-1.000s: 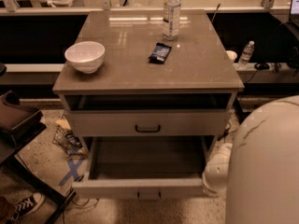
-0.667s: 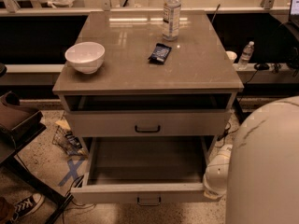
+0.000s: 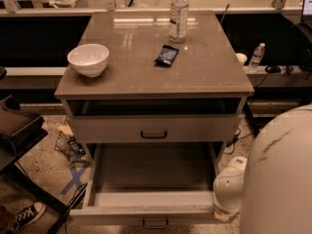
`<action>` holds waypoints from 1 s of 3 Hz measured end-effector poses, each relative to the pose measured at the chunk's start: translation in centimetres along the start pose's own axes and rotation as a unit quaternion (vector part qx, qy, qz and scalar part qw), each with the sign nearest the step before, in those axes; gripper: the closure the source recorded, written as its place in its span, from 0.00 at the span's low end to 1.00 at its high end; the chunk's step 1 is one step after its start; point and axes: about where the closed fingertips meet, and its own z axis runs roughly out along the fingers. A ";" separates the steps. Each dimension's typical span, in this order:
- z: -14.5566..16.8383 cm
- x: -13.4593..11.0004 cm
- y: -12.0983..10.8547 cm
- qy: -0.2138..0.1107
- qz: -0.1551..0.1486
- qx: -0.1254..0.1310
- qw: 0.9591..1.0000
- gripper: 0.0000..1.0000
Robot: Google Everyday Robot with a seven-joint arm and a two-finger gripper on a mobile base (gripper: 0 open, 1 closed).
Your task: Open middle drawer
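Observation:
The middle drawer [image 3: 151, 199] is pulled far out of the cabinet, with its pale-grey inside bare and its small dark handle [image 3: 155, 223] at the bottom edge of the view. Above it the taller-fronted drawer [image 3: 153, 129] with the larger handle sits almost closed under an open slot. My gripper is in view. It shows below a white arm segment [image 3: 228, 188], close to the drawer's right front corner, with my large white body [image 3: 280, 179] behind it.
On the cabinet top [image 3: 146, 57] stand a white bowl [image 3: 88, 59], a dark packet [image 3: 166, 55] and a clear bottle [image 3: 179, 12]. A dark chair or stand [image 3: 19, 130] and a shoe [image 3: 24, 214] are at the left. A small bottle [image 3: 256, 56] and cables lie at the right.
The middle drawer has slid further out toward me, its front and handle now lower in view. The white arm segment has moved the same way with it.

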 end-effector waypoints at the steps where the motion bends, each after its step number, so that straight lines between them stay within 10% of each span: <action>1: 0.0 0.0 0.0 0.000 0.000 0.000 1.000 0.75; 3: 0.0 0.1 0.1 0.000 0.000 -0.001 1.000 0.28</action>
